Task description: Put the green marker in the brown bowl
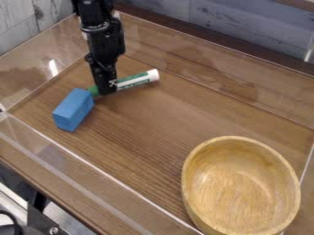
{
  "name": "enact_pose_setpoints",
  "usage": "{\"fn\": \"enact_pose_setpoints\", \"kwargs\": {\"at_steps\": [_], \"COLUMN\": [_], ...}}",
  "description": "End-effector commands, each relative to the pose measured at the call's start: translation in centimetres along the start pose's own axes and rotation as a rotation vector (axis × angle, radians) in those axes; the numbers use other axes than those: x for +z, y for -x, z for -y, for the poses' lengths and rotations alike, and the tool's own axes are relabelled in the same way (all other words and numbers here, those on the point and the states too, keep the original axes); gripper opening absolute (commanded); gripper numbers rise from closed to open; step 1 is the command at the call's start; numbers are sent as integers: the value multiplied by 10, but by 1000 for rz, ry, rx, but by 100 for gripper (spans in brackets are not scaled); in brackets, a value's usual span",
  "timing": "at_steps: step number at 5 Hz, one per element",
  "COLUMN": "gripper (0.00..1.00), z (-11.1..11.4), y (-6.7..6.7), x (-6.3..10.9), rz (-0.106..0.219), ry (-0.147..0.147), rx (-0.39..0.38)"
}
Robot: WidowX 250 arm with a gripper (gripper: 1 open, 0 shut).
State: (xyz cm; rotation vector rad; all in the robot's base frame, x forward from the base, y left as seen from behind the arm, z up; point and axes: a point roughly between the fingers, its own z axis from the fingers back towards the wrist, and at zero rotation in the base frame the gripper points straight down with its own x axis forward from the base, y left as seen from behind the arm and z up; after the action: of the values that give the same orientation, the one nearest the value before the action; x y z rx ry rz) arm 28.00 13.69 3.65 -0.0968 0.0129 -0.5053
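Across the whole frame we see a wood-grain worktop (172,110) with clear low walls around it, and everything the task needs sits on it. Lower right lies the brown bowl (241,188), a wide, shallow wooden dish with nothing in it, well apart from the rest. Upper left, the dark robot arm (98,27) comes straight down to the surface. Just beside its lower end, to the left and slightly below, rests a blue block (72,108), which plays no part in the job. Smallest is the green marker (132,81), lying flat on the worktop, its white end pointing up and to the right.

At the marker's left end we find the tool (105,89), closed as far as the marker allows and pinching the barrel from above. The marker's free end appears level with the surface, so we judge nothing is lifted yet.

We take this to be the grasp step, just completed. Next, we think, comes a straight lift clear of the block, then a long carry toward the lower right, and a release over the bowl. Because the hold is near one end, the marker may droop or swing.
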Motion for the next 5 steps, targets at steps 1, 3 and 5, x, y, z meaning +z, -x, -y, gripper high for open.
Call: {"fn": "enact_pose_setpoints", "kwargs": {"at_steps": [1, 3, 5], "gripper": [0, 0, 0], "z": [-10, -23, -46], "y": [-4, 1, 9], "x": [38, 43, 35], "rz": [59, 64, 72], "ry": [-76, -70, -76], "rx": [33, 79, 104]}}
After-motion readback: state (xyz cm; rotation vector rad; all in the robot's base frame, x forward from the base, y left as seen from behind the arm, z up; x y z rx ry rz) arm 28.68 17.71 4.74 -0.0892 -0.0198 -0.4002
